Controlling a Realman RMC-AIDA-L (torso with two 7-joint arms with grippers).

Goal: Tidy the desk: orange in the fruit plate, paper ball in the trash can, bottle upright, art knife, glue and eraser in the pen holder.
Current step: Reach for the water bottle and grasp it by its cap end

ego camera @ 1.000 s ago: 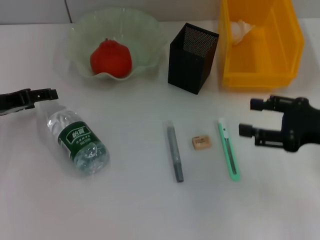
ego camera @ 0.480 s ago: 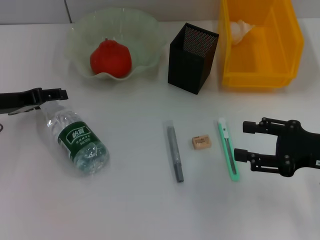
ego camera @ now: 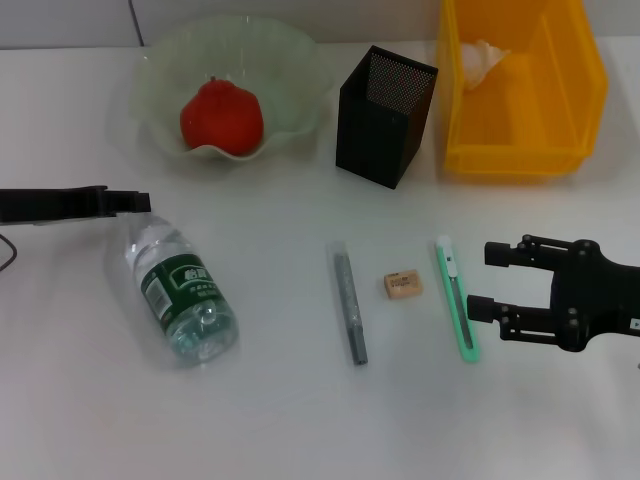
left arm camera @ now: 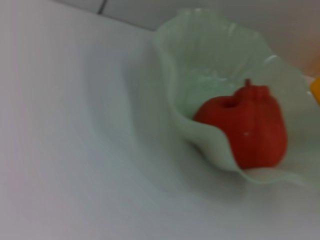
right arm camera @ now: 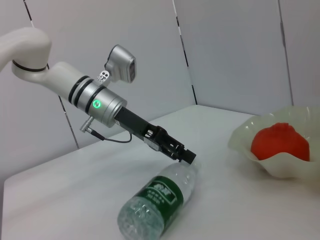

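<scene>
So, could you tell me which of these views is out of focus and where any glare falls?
Left wrist view: soft throughout, the fruit plate and the orange have smeared edges. Head view: crisp, with bright highlights on the clear bottle. Right wrist view: sharp on the left gripper at the bottle's neck end, faint shadow beneath.

Clear bottle [ego camera: 180, 296] with green label lies on its side, left — glue [ego camera: 349, 303], eraser [ego camera: 402, 285] and green knife [ego camera: 457, 297] lie flat, middle.
</scene>
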